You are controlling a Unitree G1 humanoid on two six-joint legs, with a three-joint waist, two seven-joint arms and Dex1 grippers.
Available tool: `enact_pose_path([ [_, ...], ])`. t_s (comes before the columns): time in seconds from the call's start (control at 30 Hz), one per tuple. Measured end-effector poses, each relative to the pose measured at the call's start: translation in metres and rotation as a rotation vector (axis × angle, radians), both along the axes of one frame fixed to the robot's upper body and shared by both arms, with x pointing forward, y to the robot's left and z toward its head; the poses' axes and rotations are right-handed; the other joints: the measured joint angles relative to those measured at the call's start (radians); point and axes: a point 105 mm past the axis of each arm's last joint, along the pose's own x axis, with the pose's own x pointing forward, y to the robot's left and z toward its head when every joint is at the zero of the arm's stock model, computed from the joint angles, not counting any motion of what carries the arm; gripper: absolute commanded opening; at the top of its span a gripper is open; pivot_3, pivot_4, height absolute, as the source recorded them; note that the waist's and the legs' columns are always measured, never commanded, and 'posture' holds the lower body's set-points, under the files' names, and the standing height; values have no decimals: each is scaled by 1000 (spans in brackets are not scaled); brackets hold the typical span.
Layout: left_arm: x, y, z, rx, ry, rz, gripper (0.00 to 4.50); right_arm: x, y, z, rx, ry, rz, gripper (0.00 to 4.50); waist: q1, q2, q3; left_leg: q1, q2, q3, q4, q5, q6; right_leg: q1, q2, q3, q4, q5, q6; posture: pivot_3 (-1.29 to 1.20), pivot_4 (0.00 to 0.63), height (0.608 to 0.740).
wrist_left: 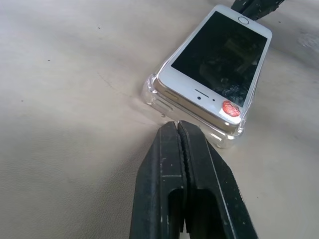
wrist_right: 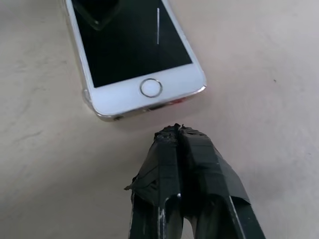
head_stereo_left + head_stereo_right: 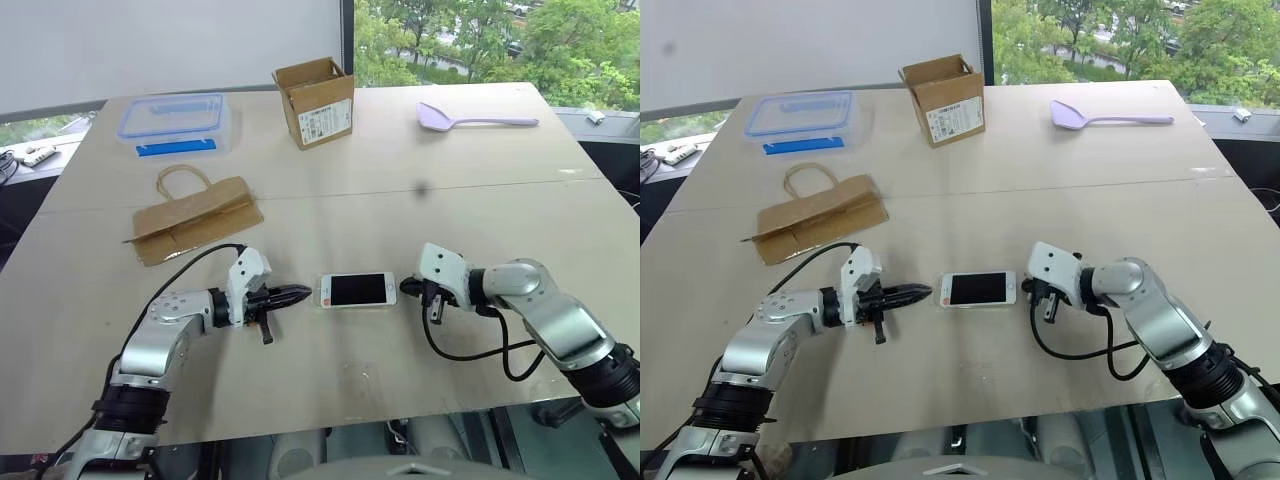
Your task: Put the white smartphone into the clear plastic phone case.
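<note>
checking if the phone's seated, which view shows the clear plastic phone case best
The left wrist view: the clear plastic phone case shows as a transparent rim around the white smartphone at its earpiece end. The right wrist view shows a thin clear edge; in the eye views it is barely discernible.

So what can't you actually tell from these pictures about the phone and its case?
- Whether the white smartphone is fully seated in the clear plastic phone case: left wrist view, the corner sits raised.
- The case's far end: right wrist view, cut off by the edge.
- Cardboard box contents: head views, walls hide them.
</note>
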Motion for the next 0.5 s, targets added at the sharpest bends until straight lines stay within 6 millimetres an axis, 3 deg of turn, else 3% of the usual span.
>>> enact_pose_path([
  [0.23,0,-1,0,4,-2,-3,0,-1,14,1,-91,-33,124,70,0,0,0,0,0,0,0,0,0,0,0,0,0,0,0,0,150,740],
  [0.5,0,4,-3,17,19,18,0,12,35,0,-156,-73,235,70,-12,-3,-2,9,0,0,0,0,0,4,1,1,4,0,0,0,150,740],
])
